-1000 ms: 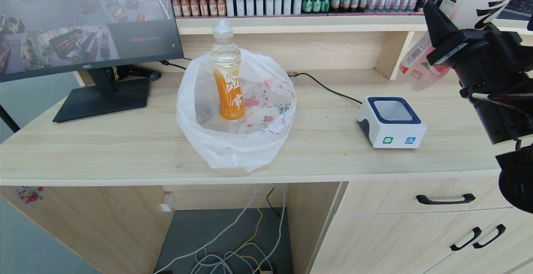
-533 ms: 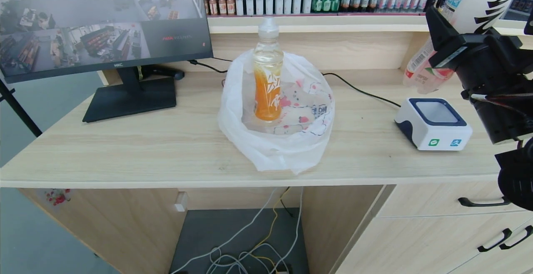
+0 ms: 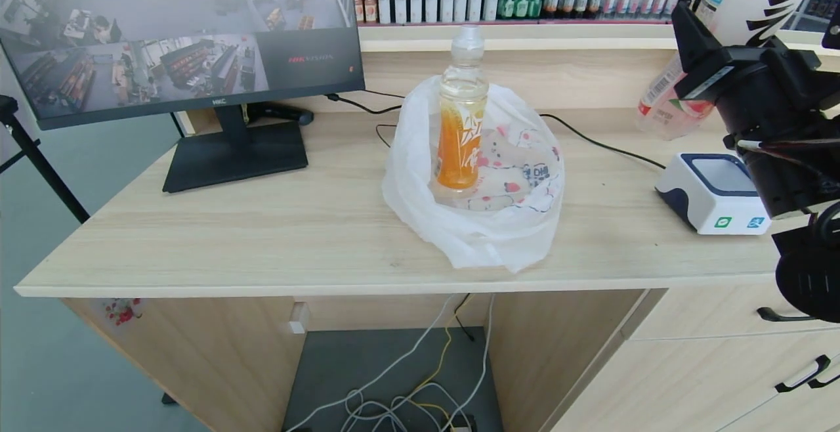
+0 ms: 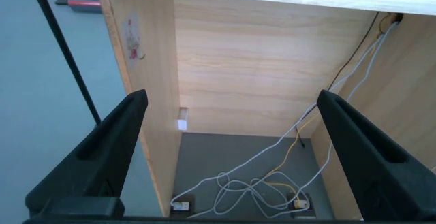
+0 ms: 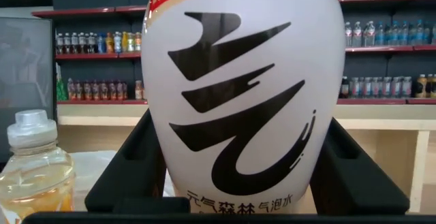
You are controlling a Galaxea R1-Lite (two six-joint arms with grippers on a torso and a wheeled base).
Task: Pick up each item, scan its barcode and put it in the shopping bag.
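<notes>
My right gripper is shut on a white bottle with black strokes and a red cap band, held high and tilted at the counter's right end. The bottle's lower end hangs above and behind the white barcode scanner. In the right wrist view the white bottle sits between the two black fingers. A white shopping bag lies open mid-counter with an orange drink bottle standing inside. My left gripper is open and holds nothing, low in front of the counter's open underside.
A monitor on a black stand occupies the counter's left, with a black handheld device behind it. A cable runs to the scanner. Bottles line the back shelf. Drawers sit below right; loose cables lie under the counter.
The whole head view has shifted, so the camera has moved leftward along the counter. The held white bottle now hangs over the scanner's left side rather than its right.
</notes>
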